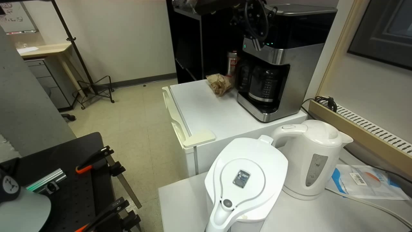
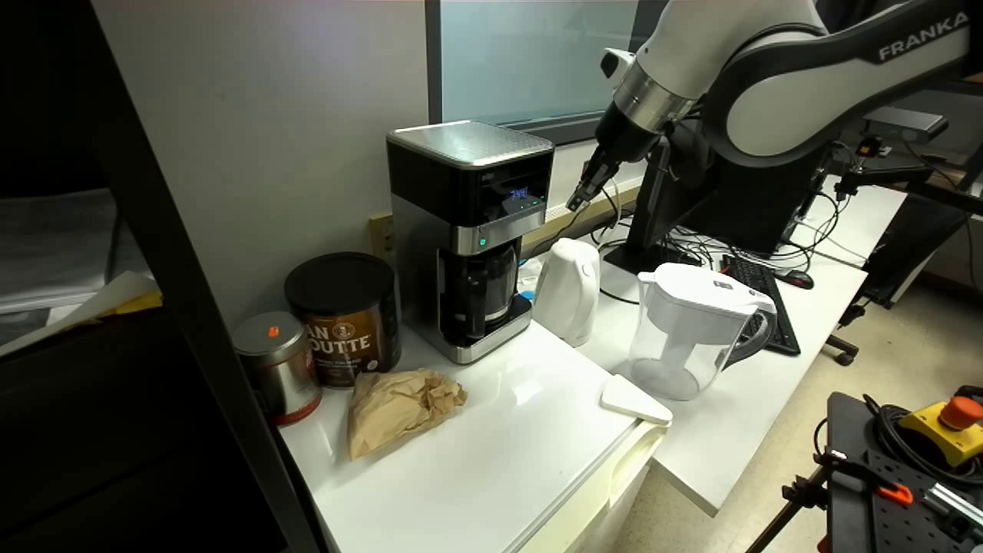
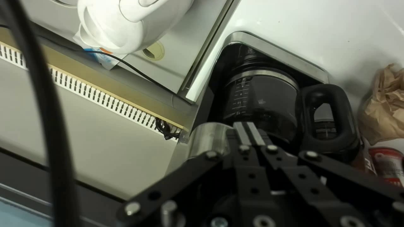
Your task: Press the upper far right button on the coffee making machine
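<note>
The coffee making machine (image 2: 430,253) stands upright on a white surface, with a black top, silver front band and dark glass carafe (image 2: 503,284). It also shows in an exterior view (image 1: 305,71) and the wrist view. Its upper front panel has a lit blue display (image 2: 519,192) and small green-lit buttons (image 2: 530,206); more green lights (image 1: 269,43) show beside my fingers. My gripper (image 2: 577,201) is shut and empty, pointing down in front of the panel, with a visible gap to the machine. In the wrist view its closed fingertips (image 3: 249,134) overlap the carafe; the buttons are hidden there.
A white kettle (image 2: 564,292) and a white-lidded water jug (image 2: 676,330) stand beside the machine. A brown paper bag (image 2: 403,407), a coffee can (image 2: 345,322) and a metal canister (image 2: 276,365) are on its other side. A wall and window ledge (image 1: 363,129) run behind.
</note>
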Tool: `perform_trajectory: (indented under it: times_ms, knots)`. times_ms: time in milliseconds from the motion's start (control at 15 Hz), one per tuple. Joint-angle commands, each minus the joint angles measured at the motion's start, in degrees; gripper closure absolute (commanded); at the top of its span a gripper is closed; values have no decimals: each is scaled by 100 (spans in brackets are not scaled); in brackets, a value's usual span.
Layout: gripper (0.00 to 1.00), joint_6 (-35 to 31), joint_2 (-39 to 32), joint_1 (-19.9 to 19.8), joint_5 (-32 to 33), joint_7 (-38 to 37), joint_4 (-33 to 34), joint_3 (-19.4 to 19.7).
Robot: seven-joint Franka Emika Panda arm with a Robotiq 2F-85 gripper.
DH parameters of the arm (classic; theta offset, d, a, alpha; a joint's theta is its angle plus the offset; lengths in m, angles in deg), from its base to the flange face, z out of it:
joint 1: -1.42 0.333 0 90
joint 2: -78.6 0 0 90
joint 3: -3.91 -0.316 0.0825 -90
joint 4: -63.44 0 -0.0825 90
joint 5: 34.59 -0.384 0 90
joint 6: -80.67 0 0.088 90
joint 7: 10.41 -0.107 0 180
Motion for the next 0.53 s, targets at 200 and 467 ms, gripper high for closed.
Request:
perform_trajectory:
  times_ms: [200, 467]
  knots:
    - [100, -57, -681, 109, 121, -257, 742, 56]
    - [100, -51, -908, 166, 114, -260, 956, 72]
